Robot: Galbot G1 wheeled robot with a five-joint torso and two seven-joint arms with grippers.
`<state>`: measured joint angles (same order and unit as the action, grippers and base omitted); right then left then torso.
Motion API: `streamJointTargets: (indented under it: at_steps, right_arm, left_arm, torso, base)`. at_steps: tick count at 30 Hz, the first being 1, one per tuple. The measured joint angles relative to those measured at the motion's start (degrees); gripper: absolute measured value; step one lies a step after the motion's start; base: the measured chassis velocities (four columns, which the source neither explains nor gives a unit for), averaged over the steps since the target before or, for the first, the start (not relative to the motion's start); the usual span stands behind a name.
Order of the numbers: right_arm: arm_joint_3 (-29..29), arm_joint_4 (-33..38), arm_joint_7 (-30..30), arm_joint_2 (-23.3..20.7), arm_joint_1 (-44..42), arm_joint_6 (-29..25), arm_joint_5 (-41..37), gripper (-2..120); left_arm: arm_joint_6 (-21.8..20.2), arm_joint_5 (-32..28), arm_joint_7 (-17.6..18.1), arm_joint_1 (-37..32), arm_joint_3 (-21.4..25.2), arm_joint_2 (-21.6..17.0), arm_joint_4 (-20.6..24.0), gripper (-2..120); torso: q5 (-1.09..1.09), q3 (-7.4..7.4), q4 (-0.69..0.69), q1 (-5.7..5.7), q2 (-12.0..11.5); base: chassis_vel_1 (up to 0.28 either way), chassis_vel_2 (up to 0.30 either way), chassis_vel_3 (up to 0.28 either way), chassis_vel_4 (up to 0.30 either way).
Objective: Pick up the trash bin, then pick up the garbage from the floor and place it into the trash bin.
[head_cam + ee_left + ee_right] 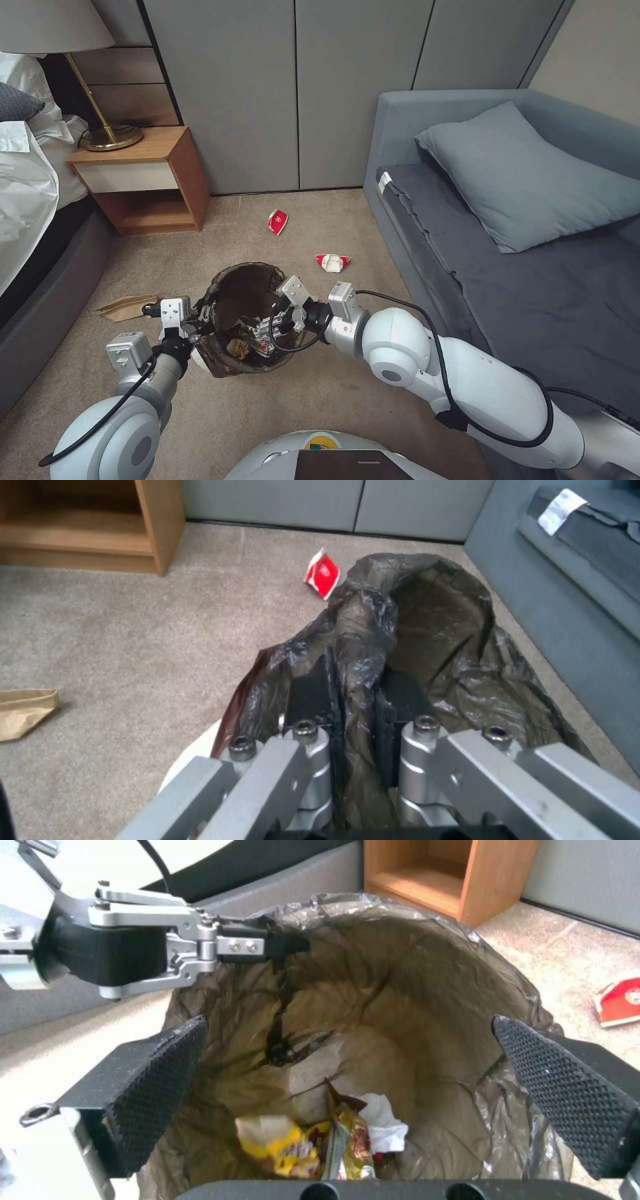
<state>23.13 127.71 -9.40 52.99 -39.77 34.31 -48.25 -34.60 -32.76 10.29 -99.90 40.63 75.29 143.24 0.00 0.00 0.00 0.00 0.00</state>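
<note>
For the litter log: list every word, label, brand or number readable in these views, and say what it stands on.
No text is readable.
Yellow snack wrapper inside the bag-lined white trash bin: dark print, too blurred.
Two crushed red-and-white paper cups on the tan carpet floor: no legible marking.
White tag on the grey sofa mattress: too blurred.
Yellow sticker on the robot's white torso: too small.

Even, soft indoor light is filling the room; shadows are lying faint on the carpet. Head view is bowing at its edges. Both wrist views are showing soft, blocky blur.
</note>
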Motion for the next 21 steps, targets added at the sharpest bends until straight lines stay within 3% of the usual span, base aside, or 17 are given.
streamJointTargets:
  at_steps: [4, 11, 13, 17, 20, 21]
  right_arm:
    - [-1.2, 0.5, 0.0, -0.1, -0.4, -0.4, 0.0, 100]
    - [-12.4, 4.3, 0.9, -1.8, -6.1, -3.1, -0.6, 100]
    - [-16.5, 5.1, 0.5, -3.1, -8.9, -6.5, 1.6, 100]
    - [-19.0, 5.0, -1.4, -3.8, -10.8, -10.5, 3.9, 100]
    - [-26.9, 4.2, -2.4, -3.2, -16.6, -15.9, 10.2, 100]
    - [-26.9, 4.2, -2.4, -3.2, -16.6, -15.9, 10.2, 100]
  left_arm:
    - [0.0, 0.0, 0.0, 0.0, 0.0, 0.0, 0.0, 8]
    - [0.0, 0.0, 0.0, -0.1, 0.0, 0.4, 0.0, 8]
    - [0.0, 0.0, 0.0, -0.1, 0.0, 0.4, 0.0, 8]
    - [0.0, 0.1, 0.0, 0.0, 0.0, 0.3, 0.0, 8]
    - [0.0, 0.6, -0.1, 0.1, 0.1, 0.1, 0.0, 8]
    - [0.0, 0.6, -0.1, 0.1, 0.1, 0.1, 0.0, 8]
  torso:
    - [0.0, 0.0, 0.0, 0.0, 0.0]
    - [0.01, 0.0, 0.0, 0.0, 0.0]
    - [0.01, 0.0, -0.01, 0.0, 0.0]
    - [0.0, 0.0, 0.0, 0.0, 0.0]
    - [0.01, 0.0, 0.04, 0.0, 0.0]
    - [0.01, 0.0, 0.04, 0.0, 0.0]
  base:
    - [0.0, 0.0, 0.0, 0.0]
    - [0.0, 0.0, 0.0, 0.0]
    - [0.0, 0.0, 0.0, 0.0]
    - [0.0, 0.0, 0.0, 0.0]
    - [0.0, 0.0, 0.0, 0.0]
    - [0.0, 0.0, 0.0, 0.0]
